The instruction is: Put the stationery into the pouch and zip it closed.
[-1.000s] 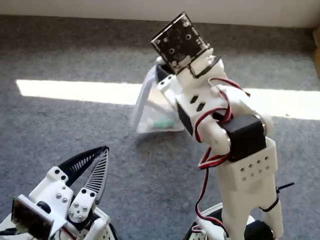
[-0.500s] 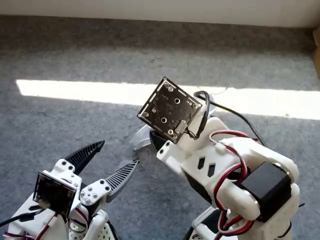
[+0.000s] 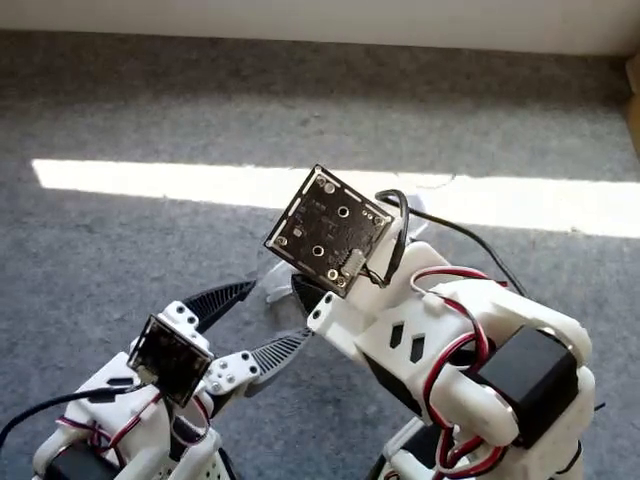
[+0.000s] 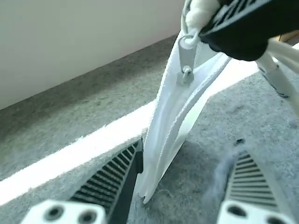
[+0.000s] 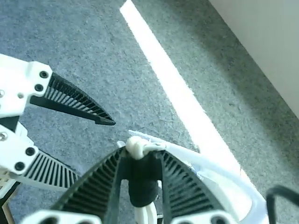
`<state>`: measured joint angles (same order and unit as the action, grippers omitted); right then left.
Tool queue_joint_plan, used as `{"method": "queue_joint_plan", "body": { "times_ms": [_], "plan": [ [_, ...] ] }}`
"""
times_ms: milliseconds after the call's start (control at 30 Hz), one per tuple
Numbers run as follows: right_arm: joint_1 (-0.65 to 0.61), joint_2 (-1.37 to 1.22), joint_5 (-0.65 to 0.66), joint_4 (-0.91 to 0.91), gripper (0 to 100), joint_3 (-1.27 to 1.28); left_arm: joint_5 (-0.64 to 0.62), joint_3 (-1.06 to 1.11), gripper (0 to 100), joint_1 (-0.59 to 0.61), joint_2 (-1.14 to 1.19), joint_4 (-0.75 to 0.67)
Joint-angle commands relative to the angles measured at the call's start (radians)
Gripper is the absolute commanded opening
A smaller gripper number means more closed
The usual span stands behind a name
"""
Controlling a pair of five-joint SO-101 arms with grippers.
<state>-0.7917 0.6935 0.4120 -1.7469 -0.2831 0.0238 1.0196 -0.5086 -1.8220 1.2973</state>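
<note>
A white translucent pouch (image 4: 173, 116) hangs upright from its zipper pull (image 4: 186, 56), its lower corner well above the carpet. My right gripper (image 5: 140, 156) is shut on that pull and its pale cord bead (image 5: 135, 145); part of the pouch (image 5: 210, 170) trails behind the gripper. In the high view the right wrist's camera board (image 3: 330, 232) covers that gripper, and a sliver of pouch (image 3: 270, 283) shows beside it. My left gripper (image 4: 189, 149) is open, well above the floor, with the pouch's lower corner between its fingers (image 4: 117, 177), close to one of them. The same left gripper (image 3: 280, 311) sits at the near left.
Grey carpet (image 3: 120, 250) covers the floor, crossed by a bright sunlit strip (image 3: 150, 180). A pale wall (image 3: 300, 20) runs along the far side. A black cable (image 3: 460, 232) loops off the right arm. Open carpet lies to the far left and far right.
The right arm has drawn back toward the near side, carrying the pouch with it. The left arm has come down and swung toward the pouch, its fingers spreading around the lower corner.
</note>
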Motion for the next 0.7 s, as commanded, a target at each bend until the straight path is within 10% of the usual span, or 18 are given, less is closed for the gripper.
{"method": "queue_joint_plan", "body": {
  "times_ms": [0,667],
  "plan": [
    [-0.013,0.07,-0.009,-0.019,0.5,-0.018,0.009,0.016,28,-0.018,0.012,-0.1],
    [-0.108,0.219,-0.038,-0.016,0.5,0.151,0.012,0.076,16,-0.223,0.002,-0.184]
  ]
}}
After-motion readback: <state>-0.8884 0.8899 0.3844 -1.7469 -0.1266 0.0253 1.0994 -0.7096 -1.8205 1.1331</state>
